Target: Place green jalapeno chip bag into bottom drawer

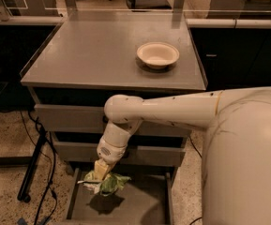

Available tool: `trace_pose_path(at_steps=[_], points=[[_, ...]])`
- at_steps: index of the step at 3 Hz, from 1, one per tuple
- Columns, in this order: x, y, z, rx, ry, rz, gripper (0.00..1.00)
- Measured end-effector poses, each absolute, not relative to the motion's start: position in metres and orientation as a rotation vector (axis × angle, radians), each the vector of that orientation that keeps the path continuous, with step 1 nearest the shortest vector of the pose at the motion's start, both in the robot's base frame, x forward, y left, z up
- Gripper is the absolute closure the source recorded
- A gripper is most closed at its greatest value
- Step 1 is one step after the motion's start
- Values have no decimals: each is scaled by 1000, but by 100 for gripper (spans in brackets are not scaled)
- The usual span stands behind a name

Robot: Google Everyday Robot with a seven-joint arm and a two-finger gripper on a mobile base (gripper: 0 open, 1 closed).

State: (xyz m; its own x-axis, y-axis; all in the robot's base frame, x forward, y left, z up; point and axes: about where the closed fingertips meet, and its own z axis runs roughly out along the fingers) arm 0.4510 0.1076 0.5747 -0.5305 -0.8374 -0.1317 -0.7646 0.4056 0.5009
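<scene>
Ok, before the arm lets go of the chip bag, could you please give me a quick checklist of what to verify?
1. Bottom drawer pulled open: ok.
2. Green jalapeno chip bag gripped: ok, the gripper is shut on its upper edge, just in front of the cabinet.
3. Bag inside the drawer's side walls: ok, its shadow falls on the left part of the drawer floor.
4. Bag down on the floor: not ok, it seems to hang a little above its shadow.
5. Upper drawers shut, out of the arm's way: ok.
6. Cream bowl away from the arm: ok, on the cabinet top.
</scene>
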Motion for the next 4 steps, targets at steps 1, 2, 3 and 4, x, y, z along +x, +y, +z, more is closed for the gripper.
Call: trace_pose_path(at_steps=[1,2,3,4], points=[[450,108,572,1438,-2509,-783,100],[438,109,550,1379,-2484,-822,100],[419,107,499,1256,-2452,-828,100],[409,98,464,1121,-2467,-814,100]])
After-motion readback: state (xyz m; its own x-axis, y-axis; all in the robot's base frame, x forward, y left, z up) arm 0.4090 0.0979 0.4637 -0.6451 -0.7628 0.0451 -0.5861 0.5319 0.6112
